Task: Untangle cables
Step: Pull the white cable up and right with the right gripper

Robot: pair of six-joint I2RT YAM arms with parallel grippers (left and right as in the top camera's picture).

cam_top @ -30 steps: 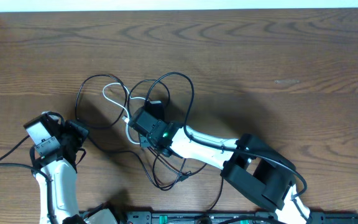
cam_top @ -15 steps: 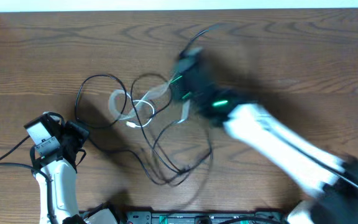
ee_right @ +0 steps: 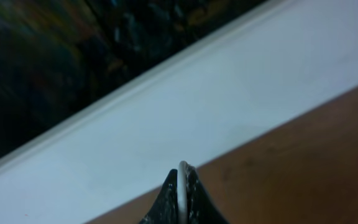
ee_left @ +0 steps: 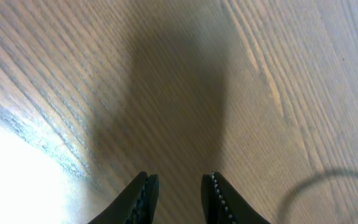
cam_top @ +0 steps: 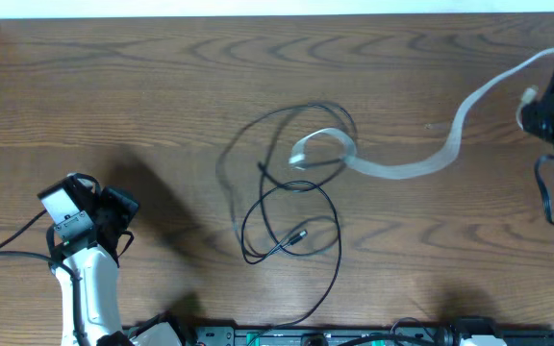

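Gripping the white cord (cam_top: 402, 171), your right gripper (ee_right: 182, 186) sits clenched at the right edge of the table (cam_top: 162, 77); the black cables (cam_top: 291, 207) loop mid-table. Your left gripper (ee_left: 179, 182) rests slightly parted, empty, at left.

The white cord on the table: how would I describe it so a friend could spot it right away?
On the wooden table, look at the loops of black cables near the middle. From there the white cord runs rightward to the right arm's fingers, which pinch it. It is the only pale strand; every neighbour is black.
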